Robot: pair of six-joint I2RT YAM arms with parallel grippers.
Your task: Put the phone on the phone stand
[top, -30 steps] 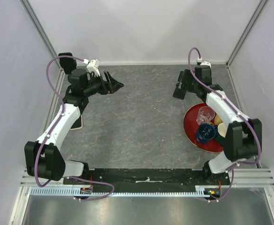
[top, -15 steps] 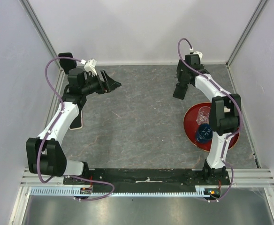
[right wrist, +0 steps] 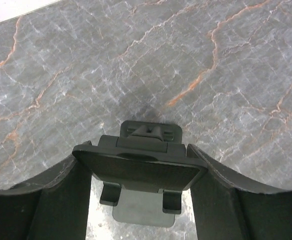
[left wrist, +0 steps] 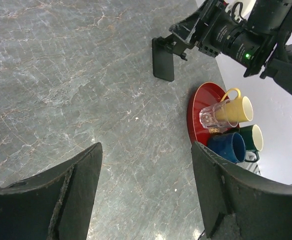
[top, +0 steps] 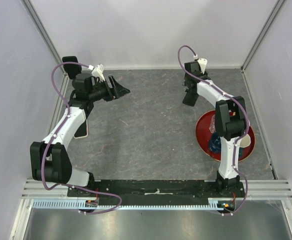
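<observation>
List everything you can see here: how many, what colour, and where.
black plastic phone stand: one, black, far right of table
flat pale-rimmed phone: one, left table edge, partly under the left arm
round red plate: one, red, right side
yellow ceramic mug: one, yellow, on the plate
clear drinking glass: one, transparent, on the plate beside the yellow mug
blue mug: one, blue, on the plate
dark green mug: one, green, on the plate
grey marbled table: one, grey, under everything
left gripper: one, black, open, empty
right gripper: one, black, fingers against the stand's sides
</observation>
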